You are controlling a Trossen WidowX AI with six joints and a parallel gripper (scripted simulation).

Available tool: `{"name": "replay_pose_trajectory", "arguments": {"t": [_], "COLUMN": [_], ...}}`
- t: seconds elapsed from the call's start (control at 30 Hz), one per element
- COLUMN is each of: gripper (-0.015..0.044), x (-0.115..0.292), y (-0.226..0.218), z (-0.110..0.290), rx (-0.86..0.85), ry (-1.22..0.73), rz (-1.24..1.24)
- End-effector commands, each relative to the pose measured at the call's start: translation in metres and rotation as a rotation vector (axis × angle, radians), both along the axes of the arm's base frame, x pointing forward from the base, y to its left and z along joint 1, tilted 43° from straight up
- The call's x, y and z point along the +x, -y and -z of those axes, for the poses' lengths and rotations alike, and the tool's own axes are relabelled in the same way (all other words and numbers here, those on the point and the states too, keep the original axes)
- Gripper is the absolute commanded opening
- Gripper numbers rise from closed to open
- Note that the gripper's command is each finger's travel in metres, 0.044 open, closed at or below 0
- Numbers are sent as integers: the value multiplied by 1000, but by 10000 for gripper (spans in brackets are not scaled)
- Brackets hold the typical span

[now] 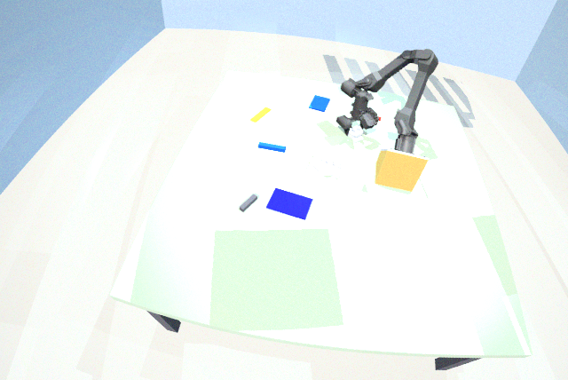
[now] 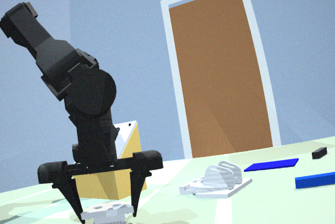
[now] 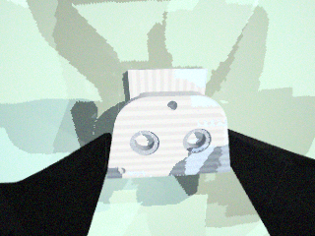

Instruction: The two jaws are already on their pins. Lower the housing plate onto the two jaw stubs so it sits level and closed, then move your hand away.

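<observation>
The white housing plate (image 1: 356, 131) (image 2: 108, 207) (image 3: 167, 118) has one rounded edge, two large holes and small holes. It lies flat on top of a white block (image 3: 157, 83). My gripper (image 2: 108, 218) (image 3: 166, 136) points down and is shut on the plate, one finger against each side edge. In the top view the fingers are too small to tell apart. Apart from the plate, a white base (image 2: 243, 185) stands on the table with two upright rounded jaws (image 2: 218, 178); in the top view this assembly (image 1: 327, 167) is washed out. The jaw stubs cannot be made out.
A wedge-like yellow block (image 1: 399, 171) (image 2: 130, 183) with a white top stands near the arm's base. A dark blue plate (image 1: 289, 204) (image 2: 271, 164), a grey bar (image 1: 248, 202) (image 2: 319, 153), a blue bar (image 1: 272, 147) (image 2: 315, 180), a yellow strip (image 1: 260, 114) and a blue square (image 1: 319, 103) lie around.
</observation>
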State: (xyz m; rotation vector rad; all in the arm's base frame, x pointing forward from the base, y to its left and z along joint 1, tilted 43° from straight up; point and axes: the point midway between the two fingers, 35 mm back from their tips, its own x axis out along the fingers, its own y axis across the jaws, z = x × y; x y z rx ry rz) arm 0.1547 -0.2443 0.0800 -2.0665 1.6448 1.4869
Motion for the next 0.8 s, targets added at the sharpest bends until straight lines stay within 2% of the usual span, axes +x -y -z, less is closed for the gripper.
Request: {"name": "replay_pose_trajectory", "arguments": {"t": [0.0, 0.77], "gripper": [351, 351], "x": [0, 6], "y": [0, -44], "z": [0, -47], "rx": [0, 7], "ry": [0, 1], "rz": [0, -3]}}
